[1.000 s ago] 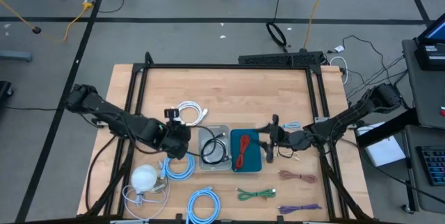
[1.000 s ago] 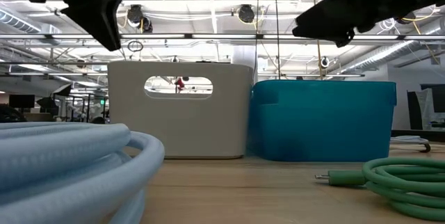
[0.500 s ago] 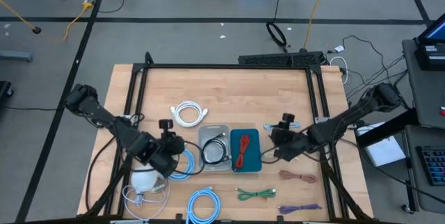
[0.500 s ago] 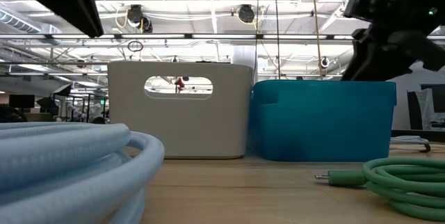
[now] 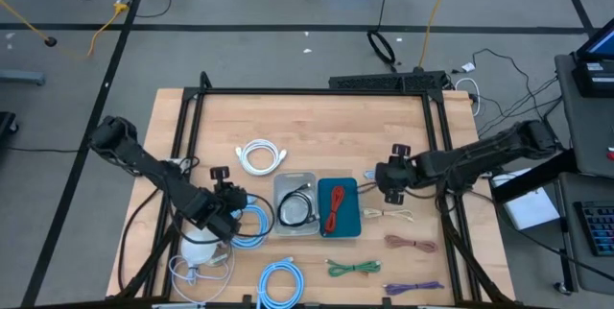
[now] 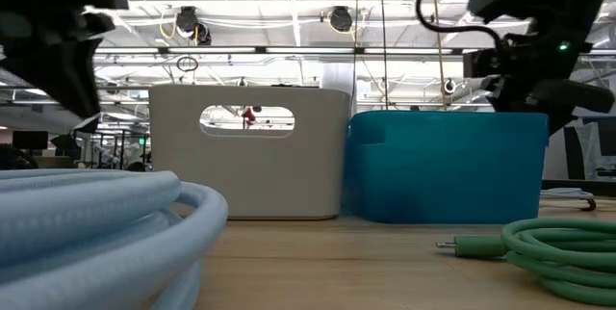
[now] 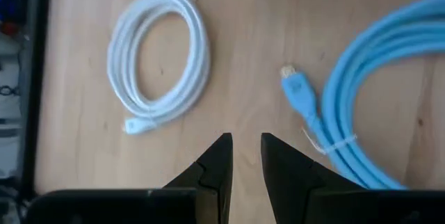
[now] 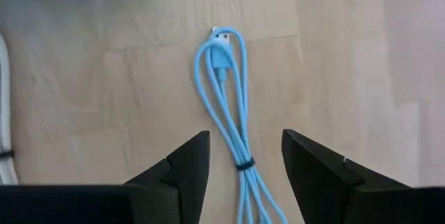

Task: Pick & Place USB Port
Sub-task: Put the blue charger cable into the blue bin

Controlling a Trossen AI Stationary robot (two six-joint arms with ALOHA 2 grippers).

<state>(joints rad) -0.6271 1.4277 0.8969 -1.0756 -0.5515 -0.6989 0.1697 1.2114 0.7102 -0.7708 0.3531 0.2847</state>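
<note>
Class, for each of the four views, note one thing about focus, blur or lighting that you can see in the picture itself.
High view: even light, table sharp. Low view: the light blue cable coil nearest the lens is out of focus, and bright ceiling lights leave both arms as dark shapes. Left wrist view: the white cable looks soft. Right wrist view: the light blue USB cable is fairly clear, the wood around it soft.

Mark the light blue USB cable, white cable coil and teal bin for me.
light blue USB cable (image 8: 221, 88), right wrist view, bundled strands below plug.
white cable coil (image 7: 186, 36), left wrist view, coil's side.
teal bin (image 6: 448, 166), low view, front wall.

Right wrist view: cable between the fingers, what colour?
Light blue cable, bundled with a dark tie; shows best in the right wrist view.
</note>
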